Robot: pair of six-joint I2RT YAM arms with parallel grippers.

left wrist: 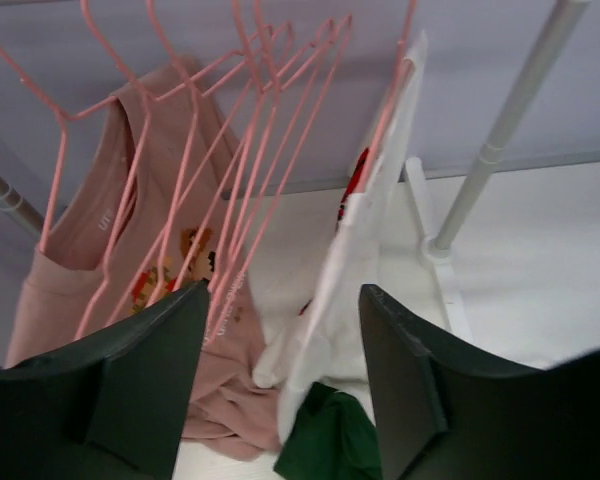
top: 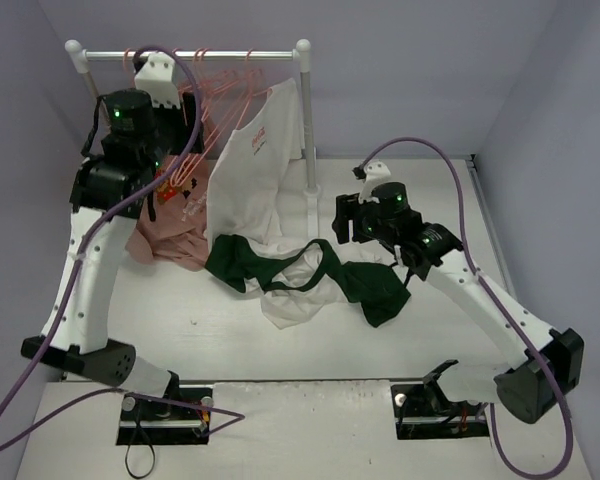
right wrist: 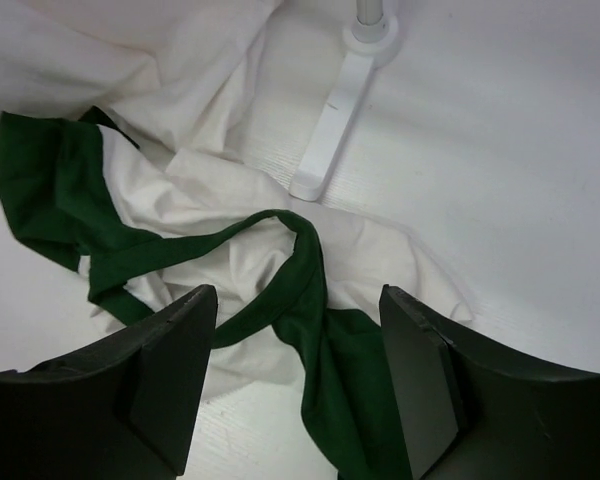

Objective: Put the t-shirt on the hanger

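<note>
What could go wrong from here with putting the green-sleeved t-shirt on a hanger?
1. The t-shirt lies crumpled, with its green collar twisted under the open right end effector. A grasp there may pinch several layers and keep the neck closed.
2. The pink hangers hang crowded before the open left end effector. It may catch two, or snag the white shirt beside them.

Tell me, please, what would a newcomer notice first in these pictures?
The crumpled white t-shirt with dark green sleeves lies in a heap on the white table, below the open right hand. Behind it, thin pink hangers crowd the white rail, beside a hanging white shirt with red print.
</note>
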